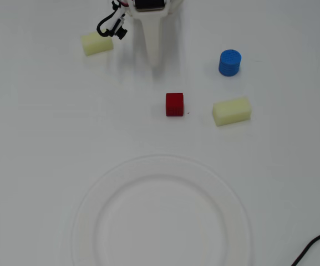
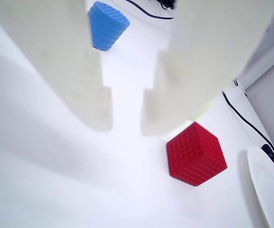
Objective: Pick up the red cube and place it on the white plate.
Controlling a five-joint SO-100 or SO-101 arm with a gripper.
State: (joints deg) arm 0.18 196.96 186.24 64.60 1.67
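The red cube (image 1: pixel 174 104) lies on the white table, just above the middle of the overhead view. The white plate (image 1: pixel 93 194) fills the bottom middle, below the cube. My gripper (image 1: pixel 154 60) points down from the top edge and stops short of the cube, a little to its left. In the wrist view the gripper (image 2: pixel 127 124) is empty, with a narrow gap between its two white fingers. There the red cube (image 2: pixel 196 153) lies just beyond and right of the fingertips, apart from them. A sliver of the plate (image 2: pixel 265 190) shows at the lower right.
A blue cylinder (image 1: pixel 229 62) stands right of the gripper; it also shows in the wrist view (image 2: pixel 106 26). One pale yellow foam block (image 1: pixel 232 111) lies right of the cube, another (image 1: pixel 97 44) left of the gripper. A black cable (image 1: pixel 315 244) crosses the bottom right corner.
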